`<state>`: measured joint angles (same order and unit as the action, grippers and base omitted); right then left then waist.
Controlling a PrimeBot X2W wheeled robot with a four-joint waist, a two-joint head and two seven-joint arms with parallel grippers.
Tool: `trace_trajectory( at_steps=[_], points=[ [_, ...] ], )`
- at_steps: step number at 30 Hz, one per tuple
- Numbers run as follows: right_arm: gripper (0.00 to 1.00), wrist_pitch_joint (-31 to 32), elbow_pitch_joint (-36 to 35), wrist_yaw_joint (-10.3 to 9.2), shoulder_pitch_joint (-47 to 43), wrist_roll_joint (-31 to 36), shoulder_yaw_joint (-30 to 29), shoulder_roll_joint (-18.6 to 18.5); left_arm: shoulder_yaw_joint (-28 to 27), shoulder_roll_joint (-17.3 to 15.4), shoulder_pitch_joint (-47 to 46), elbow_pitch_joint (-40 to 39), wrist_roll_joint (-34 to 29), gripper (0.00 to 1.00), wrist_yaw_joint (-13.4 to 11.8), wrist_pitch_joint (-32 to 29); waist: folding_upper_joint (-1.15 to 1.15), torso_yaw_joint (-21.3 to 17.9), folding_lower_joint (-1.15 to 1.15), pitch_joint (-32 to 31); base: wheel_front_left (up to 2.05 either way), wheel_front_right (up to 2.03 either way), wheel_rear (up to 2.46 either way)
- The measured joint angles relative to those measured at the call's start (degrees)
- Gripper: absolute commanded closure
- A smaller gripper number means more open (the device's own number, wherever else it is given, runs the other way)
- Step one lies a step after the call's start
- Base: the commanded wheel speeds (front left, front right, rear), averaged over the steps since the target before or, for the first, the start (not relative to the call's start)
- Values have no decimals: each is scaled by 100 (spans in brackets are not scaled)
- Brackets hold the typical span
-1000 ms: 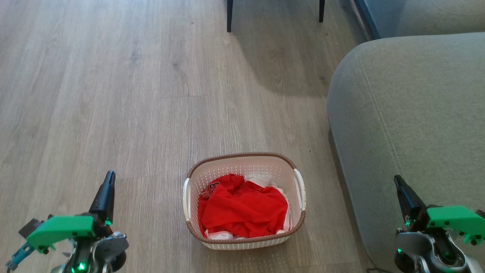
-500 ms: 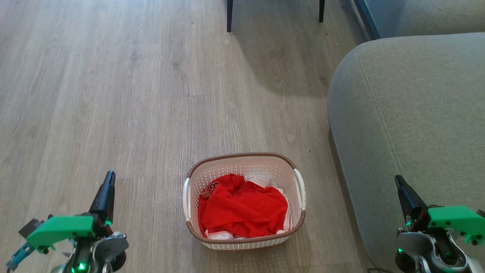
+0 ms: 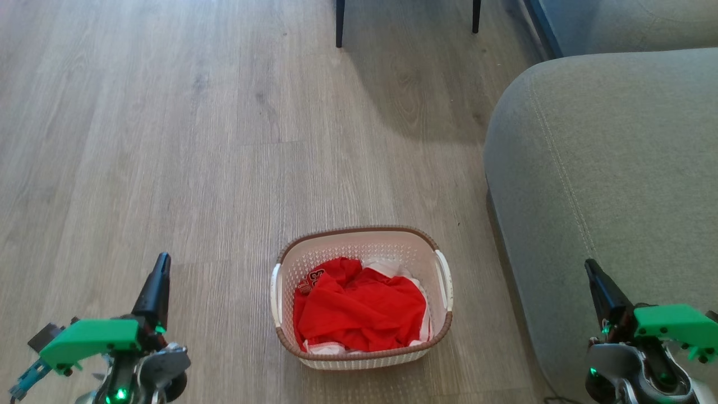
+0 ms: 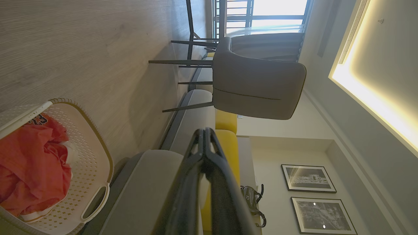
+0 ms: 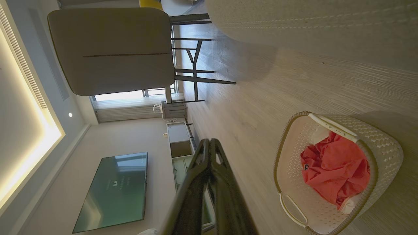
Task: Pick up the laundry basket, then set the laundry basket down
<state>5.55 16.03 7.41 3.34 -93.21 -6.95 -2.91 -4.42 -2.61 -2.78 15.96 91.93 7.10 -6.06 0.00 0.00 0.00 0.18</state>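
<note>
The laundry basket (image 3: 359,240) stands on the wooden floor in the head view, cream-white and perforated, with a brown rim and white side handles. Red clothes (image 3: 359,311) lie inside it. The same basket (image 4: 93,160) shows at the left wrist view's lower left, and the basket (image 5: 385,143) sits at the right wrist view's lower right. My left gripper (image 3: 162,261) is shut and empty, well to the basket's left. My right gripper (image 3: 588,266) is shut and empty, to the basket's right, in front of the sofa. Both sets of fingers (image 4: 205,133) (image 5: 209,143) are pressed together.
A grey sofa (image 3: 606,179) fills the right side, close to the basket. Dark chair legs (image 3: 340,22) stand at the far end of the floor. A grey chair (image 4: 258,88) and a wall-mounted screen (image 5: 114,191) appear in the wrist views. Open floor (image 3: 168,140) stretches left and ahead.
</note>
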Motion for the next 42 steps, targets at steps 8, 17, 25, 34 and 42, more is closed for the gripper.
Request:
trace_trajectory(
  at_steps=[8, 17, 25, 34, 42],
  points=[
    [100, 0, 0, 0, 0, 37, -9, 2, 0, 0, 0, 0, 0, 100, 0, 0, 0, 0, 0, 0, 0, 0, 0],
    [100, 1, 0, 0, 0, 37, -15, 5, 0, 0, 0, 0, 0, 100, 0, 0, 0, 0, 0, 0, 0, 0, 0],
    [100, 1, 0, 0, 0, 38, -21, 30, 0, 1, 0, 0, 0, 100, 0, 0, 0, 0, 0, 0, 0, 0, 0],
    [100, 38, 0, 0, 0, 38, -26, 33, 0, 1, 0, 0, 0, 100, 0, 0, 0, 0, 0, 0, 0, 0, 0],
    [100, 42, 0, 0, 0, 38, -29, 34, 0, 1, 0, 0, 0, 100, 0, 0, 0, 0, 0, 0, 0, 0, 0]
  ],
)
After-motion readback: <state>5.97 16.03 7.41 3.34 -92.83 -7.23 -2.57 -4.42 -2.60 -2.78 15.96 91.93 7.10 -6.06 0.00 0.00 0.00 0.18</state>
